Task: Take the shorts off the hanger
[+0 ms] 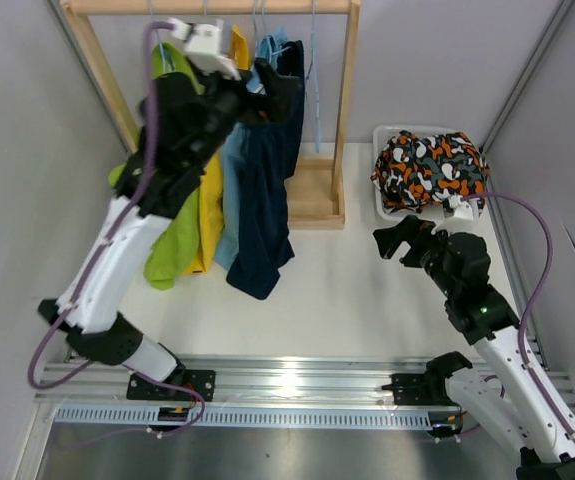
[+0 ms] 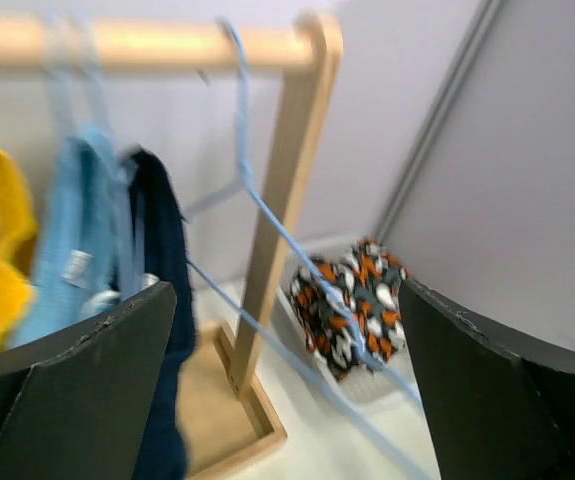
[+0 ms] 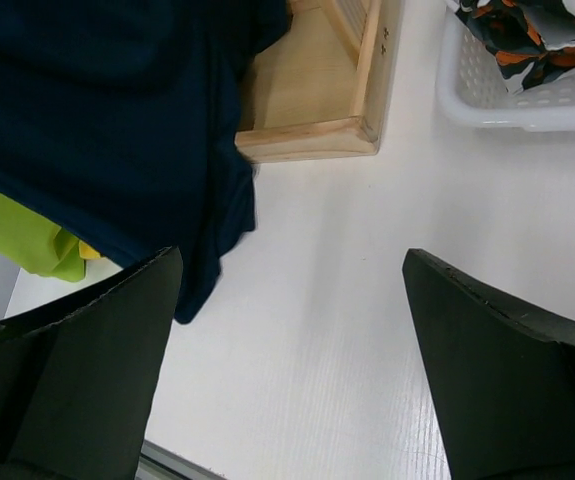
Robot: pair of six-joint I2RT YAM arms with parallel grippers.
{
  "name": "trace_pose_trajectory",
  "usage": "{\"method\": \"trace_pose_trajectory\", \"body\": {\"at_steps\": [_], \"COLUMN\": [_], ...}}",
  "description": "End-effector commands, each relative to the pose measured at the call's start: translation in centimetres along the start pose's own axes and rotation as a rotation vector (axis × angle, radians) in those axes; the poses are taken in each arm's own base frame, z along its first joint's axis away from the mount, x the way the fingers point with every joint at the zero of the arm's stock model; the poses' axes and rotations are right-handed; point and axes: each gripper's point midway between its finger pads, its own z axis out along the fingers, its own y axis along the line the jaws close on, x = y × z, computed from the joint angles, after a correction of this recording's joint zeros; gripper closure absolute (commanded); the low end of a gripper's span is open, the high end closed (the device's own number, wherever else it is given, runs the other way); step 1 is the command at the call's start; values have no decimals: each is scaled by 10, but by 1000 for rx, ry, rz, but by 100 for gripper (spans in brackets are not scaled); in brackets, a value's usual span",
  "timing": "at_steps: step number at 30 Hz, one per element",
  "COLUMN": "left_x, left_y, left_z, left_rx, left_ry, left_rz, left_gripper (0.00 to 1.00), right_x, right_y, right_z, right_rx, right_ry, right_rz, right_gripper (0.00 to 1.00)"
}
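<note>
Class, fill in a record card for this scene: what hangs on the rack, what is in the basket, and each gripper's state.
On rack: green shorts, yellow shorts, light blue shorts, navy shorts
Bare hanger: one, at right end of rod
In basket: patterned shorts
Left gripper: open, near rod
Right gripper: open, over table

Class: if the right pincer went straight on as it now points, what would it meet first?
The right pincer would likely meet the navy shorts first.
</note>
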Motion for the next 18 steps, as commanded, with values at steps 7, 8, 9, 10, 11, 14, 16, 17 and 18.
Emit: {"method": "trace_pose_trajectory", "body": {"at_steps": [7,8,9,10,11,14,16,17,18], "left_x": [-2,5,8,12,10,21,25,28,26], "left_y": [43,44,44,46,44,47,47,48,49], "left_z": [-22,-16,-12,-9,-6,10,21,24,30], "left_rx": [-122,-117,-115,-116,-111,-110,-110,-111,-115], "left_ry": [34,47,54,60,55,76,84,90,84], "left_rz": [61,63,64,63,62,58,58,57,55], "left_gripper": [1,1,1,2,3,5,7,7,7], "right_x": [-14,-14,-12,-13,-14,-13,-12,-11,-11], "right_y": [8,8,7,6,7,3,1,1,0], "right_z": [-13,-14,-14,-15,-16,-18,-19,-19,-20], "right_rx": [-9,-9,-4,0,-3,12,21,23,25], "right_ry": [-43,-43,-37,-37,-39,-37,-35,-31,-31], "right_rz": [18,16,14,13,6,2,-6,-8,-11], "right_gripper": [1,1,1,1,1,1,0,1,1]}}
